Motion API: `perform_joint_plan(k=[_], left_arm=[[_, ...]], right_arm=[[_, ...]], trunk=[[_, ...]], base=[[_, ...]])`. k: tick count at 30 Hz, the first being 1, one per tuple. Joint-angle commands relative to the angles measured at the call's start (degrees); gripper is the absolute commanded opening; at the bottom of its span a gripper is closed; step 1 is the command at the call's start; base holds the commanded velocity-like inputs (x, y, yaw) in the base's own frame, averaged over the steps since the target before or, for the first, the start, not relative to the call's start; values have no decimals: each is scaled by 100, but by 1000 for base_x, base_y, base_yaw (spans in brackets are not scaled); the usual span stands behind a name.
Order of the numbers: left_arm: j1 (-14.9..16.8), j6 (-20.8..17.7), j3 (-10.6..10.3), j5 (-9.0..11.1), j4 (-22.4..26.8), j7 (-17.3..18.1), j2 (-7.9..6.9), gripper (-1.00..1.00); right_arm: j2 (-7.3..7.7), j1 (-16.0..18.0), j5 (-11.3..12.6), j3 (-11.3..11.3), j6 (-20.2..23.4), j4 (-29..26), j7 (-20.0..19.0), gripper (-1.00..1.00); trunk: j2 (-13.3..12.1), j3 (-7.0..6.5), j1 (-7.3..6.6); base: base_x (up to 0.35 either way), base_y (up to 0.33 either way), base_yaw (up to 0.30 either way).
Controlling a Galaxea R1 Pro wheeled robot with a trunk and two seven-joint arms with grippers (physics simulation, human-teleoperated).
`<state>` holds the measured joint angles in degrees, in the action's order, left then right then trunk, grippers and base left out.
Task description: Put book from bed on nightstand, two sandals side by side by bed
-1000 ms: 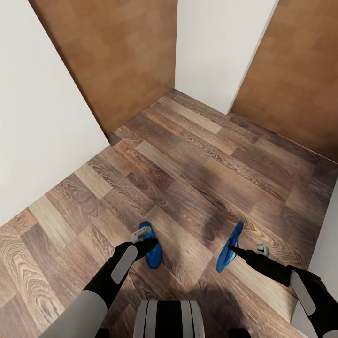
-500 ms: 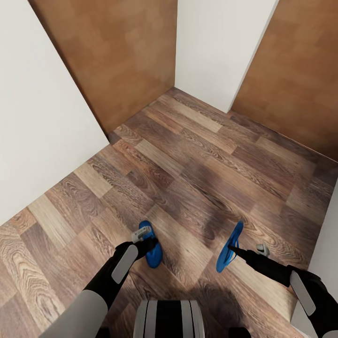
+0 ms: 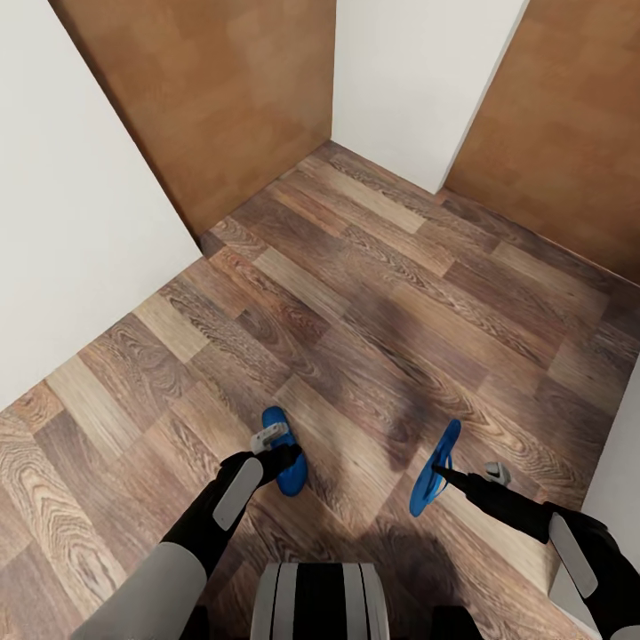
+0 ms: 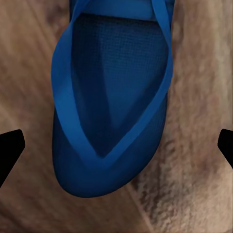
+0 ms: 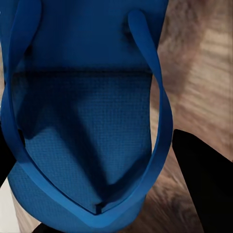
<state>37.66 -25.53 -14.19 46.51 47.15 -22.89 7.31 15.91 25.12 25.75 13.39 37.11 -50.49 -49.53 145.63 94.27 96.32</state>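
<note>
a blue sandal is carried in the right end effector, the other lies on the wood floor [image 3: 373, 293] below the open left one; the view has shifted slightly, so a reach toward the left sandal seems underway.

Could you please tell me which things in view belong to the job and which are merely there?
Job: left sandal by the left hand; right sandal at the right hand.
Merely there: doors, walls, floor.
</note>
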Motion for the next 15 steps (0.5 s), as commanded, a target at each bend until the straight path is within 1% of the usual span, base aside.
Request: perform_joint_plan(k=[1,7,15], left_arm=[[2,-4,-14,60,10,-55,-2,100],[4,-4,-14,63,9,-54,-2,100],[4,-4,-14,60,6,-53,-2,100]], right_arm=[[0,2,27,5,41,-1,-4,-100],[0,2,27,5,41,-3,-4,-100],[0,2,27,5,41,0,-4,-100]], trunk=[[1,3,-1],[1,3,-1],[12,180,20]], base=[[0,0,0],[0,0,0],[0,0,0]])
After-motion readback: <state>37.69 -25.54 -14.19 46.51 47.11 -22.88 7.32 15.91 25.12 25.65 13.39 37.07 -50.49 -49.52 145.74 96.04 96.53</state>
